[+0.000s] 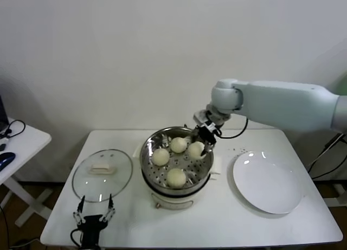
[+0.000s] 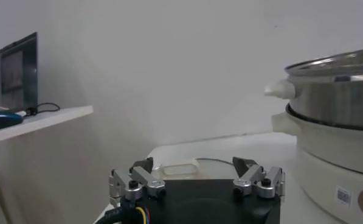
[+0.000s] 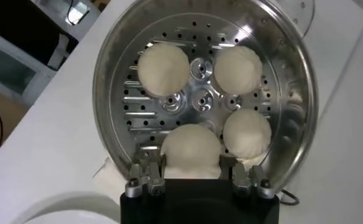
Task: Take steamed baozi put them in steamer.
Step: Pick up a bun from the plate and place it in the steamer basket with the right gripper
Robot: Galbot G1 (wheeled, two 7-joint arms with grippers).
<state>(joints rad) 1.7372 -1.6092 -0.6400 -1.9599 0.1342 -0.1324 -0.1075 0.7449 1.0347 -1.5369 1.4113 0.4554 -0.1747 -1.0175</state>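
Note:
The steamer (image 1: 147, 152) stands mid-table on its white cooker base. Several steamed baozi lie in its perforated basket (image 3: 111, 91). My right gripper (image 1: 203, 139) reaches in over the far right rim and is shut on one baozi (image 1: 196, 150). In the right wrist view that baozi (image 3: 191, 149) fills the gap between the fingers (image 3: 154, 169) of the right gripper (image 3: 191, 163). Three more baozi (image 3: 163, 68) rest loose on the basket floor around it. My left gripper (image 1: 95, 207) is parked open at the table's front left, nothing in it (image 2: 196, 165).
The round glass lid (image 1: 102, 175) lies flat left of the steamer, just beyond the left gripper. A flat white plate (image 1: 268, 182) sits bare at the right. A side table (image 1: 21, 147) with a laptop and cables stands to the far left.

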